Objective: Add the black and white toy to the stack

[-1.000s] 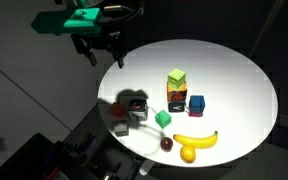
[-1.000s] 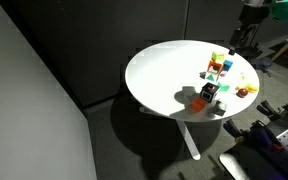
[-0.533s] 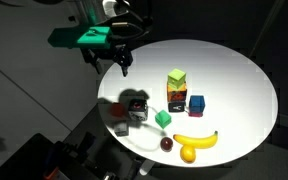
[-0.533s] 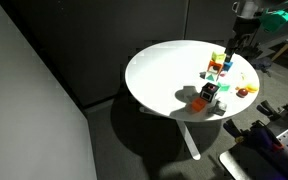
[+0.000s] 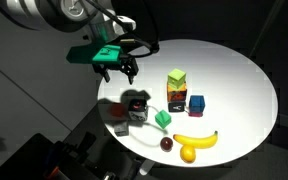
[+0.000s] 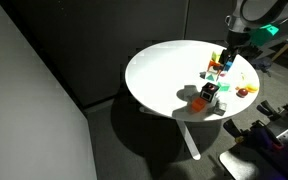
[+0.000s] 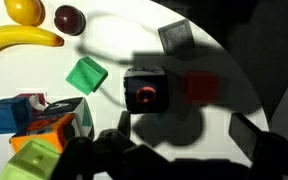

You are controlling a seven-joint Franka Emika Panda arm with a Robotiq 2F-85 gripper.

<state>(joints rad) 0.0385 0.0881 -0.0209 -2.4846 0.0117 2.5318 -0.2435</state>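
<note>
Hand [image 5: 116, 72] lowered nearer black and white toy [image 5: 136, 103], jaws apart, stack [image 5: 176, 86] untouched

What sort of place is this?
Probably a lab or office test corner: a round white table, dark partition panels behind it, and toy cubes with a banana laid out as props.

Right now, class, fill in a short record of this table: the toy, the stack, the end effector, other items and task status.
object to move: toy, loose on the table
target: stack, yellow-green cube on top
end effector: end effector open, empty, above the toy, not touching it
other items: blue cube beside the stack, green cube, banana
status: toy not yet stacked
</note>
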